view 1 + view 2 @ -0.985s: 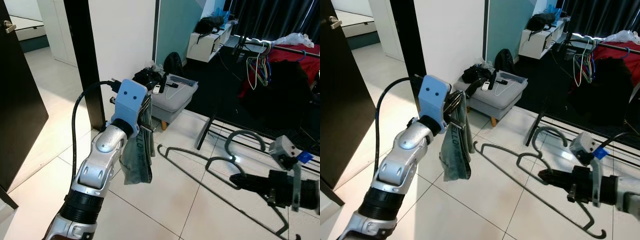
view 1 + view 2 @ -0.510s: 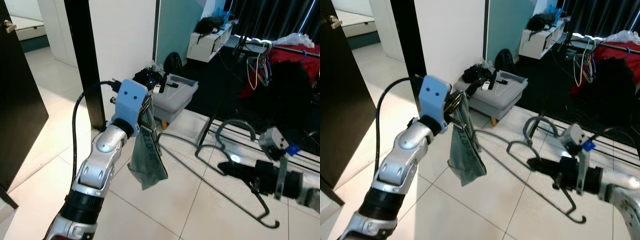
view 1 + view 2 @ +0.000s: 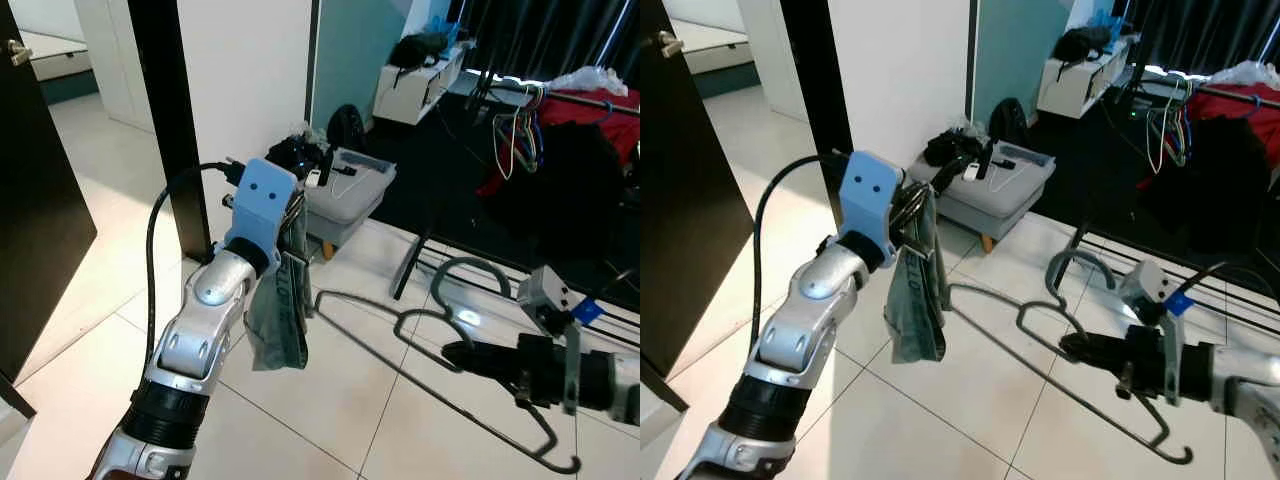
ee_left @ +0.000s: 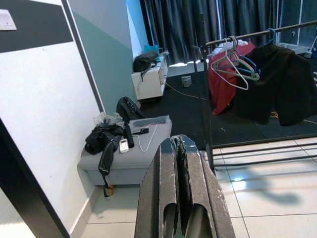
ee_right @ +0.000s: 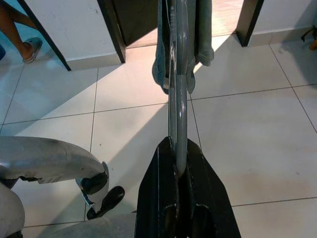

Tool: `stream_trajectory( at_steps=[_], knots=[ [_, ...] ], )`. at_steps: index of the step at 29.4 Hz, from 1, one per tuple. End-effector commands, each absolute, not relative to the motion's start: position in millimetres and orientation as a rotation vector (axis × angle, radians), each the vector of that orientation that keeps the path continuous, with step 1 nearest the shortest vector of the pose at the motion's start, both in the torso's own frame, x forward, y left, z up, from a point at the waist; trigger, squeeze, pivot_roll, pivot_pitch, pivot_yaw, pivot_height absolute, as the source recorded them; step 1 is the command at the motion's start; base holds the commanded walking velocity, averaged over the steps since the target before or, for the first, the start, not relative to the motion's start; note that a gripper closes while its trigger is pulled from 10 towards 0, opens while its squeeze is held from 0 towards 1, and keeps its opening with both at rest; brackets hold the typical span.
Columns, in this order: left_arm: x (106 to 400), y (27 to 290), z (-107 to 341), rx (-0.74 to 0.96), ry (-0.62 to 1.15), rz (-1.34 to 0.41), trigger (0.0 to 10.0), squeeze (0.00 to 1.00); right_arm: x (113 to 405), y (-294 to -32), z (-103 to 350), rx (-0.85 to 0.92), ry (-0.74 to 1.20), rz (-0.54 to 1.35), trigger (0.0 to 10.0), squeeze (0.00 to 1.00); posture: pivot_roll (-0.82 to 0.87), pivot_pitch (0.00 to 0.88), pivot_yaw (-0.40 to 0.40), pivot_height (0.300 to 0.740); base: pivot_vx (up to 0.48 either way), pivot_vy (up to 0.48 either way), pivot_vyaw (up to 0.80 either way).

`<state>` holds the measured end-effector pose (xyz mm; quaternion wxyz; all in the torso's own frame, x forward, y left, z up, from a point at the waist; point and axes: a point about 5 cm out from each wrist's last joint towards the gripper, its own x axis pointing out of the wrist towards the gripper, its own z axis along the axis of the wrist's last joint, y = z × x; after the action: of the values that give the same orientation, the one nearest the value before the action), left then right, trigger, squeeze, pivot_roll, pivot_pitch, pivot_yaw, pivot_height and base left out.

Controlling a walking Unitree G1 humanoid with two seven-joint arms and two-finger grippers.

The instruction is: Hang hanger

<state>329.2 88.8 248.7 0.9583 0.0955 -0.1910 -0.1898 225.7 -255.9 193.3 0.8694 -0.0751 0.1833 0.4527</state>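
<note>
The right gripper (image 3: pixel 1072 347) had its long black fingers clamped tight on the neck of a thin grey hanger (image 3: pixel 995 310), held above glossy white floor tiles (image 3: pixel 330 420). The left gripper (image 3: pixel 296 216), raised before the wall, was pinched shut on a limp, faded blue-grey cloth (image 3: pixel 280 315) hanging in soft folds, beside the hanger's far end.

The hanger (image 3: pixel 420 340) is dark grey, its hook in the centre right. Grey-green cloth (image 3: pixel 280 320) with darker lettering hangs centre left under a light blue wrist housing (image 3: pixel 262 205). The arms are silver with black fingers. The floor (image 3: pixel 110 250) is white tile; a grey ottoman (image 3: pixel 345 205) sits upper centre, and red and black garments (image 3: pixel 590 140) hang upper right.
</note>
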Motion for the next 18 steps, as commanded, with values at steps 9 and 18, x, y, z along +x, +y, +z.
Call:
stream_trajectory(
  at_steps=[9, 18],
  knots=[
    [327, 82, 254, 0.200, -0.417, -0.405, 10.0, 0.00, 223, -260, 199, -0.175, 0.375, 0.933, 10.0, 0.00, -0.04, 0.033, -0.054, 0.740, 0.000, 0.000, 0.00],
    [326, 81, 254, 0.196, -0.417, -0.406, 10.0, 0.00, 225, -248, 191, -0.157, 0.383, 0.972, 10.0, 0.00, -0.03, 0.038, -0.059, 0.740, 0.000, 0.000, 0.00]
  ],
)
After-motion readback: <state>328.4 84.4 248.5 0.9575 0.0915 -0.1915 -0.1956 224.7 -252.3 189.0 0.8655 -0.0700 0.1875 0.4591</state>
